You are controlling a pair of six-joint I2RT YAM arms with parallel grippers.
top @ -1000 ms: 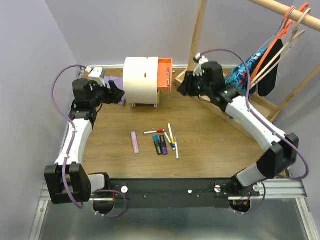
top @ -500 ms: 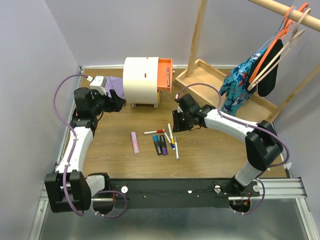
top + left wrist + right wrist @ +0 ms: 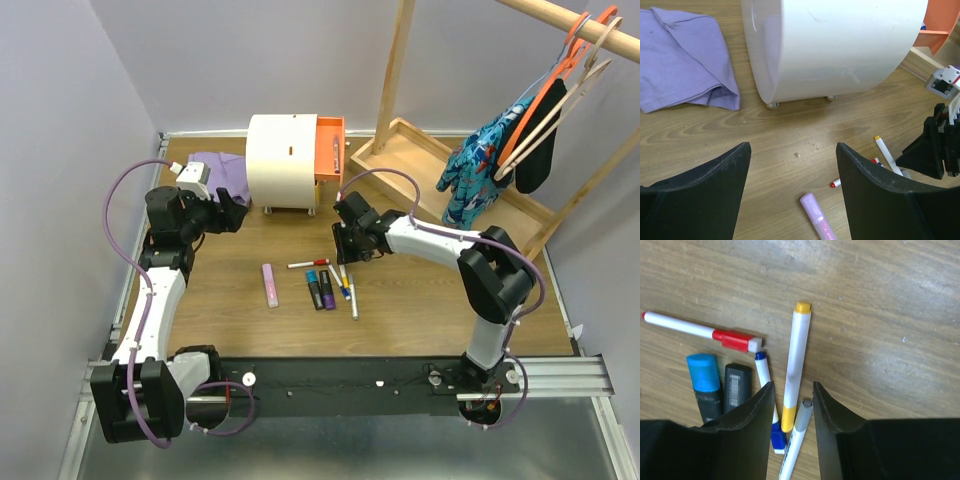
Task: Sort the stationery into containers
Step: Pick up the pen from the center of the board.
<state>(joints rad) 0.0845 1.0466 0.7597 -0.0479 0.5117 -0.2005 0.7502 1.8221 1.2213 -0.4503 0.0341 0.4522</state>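
Yellow pen [image 3: 796, 347] lies between the right gripper [image 3: 792, 387] jaws, parted; closing may also pinch the adjacent blue pen [image 3: 763, 371]. Left gripper [image 3: 793, 150]: parted, empty.

A tabletop [image 3: 890, 290] of grained wood is seen smooth, with a low sheen. The chest [image 3: 840, 45] is shown in smooth cream plastic, faintly glossy. The purple cloth [image 3: 680, 60] is seen matt and creased. The yellow-capped pen [image 3: 795, 355] is finished in glossy white plastic, and the fingers [image 3: 695, 200] of the left gripper [image 3: 792, 146] in matt black.
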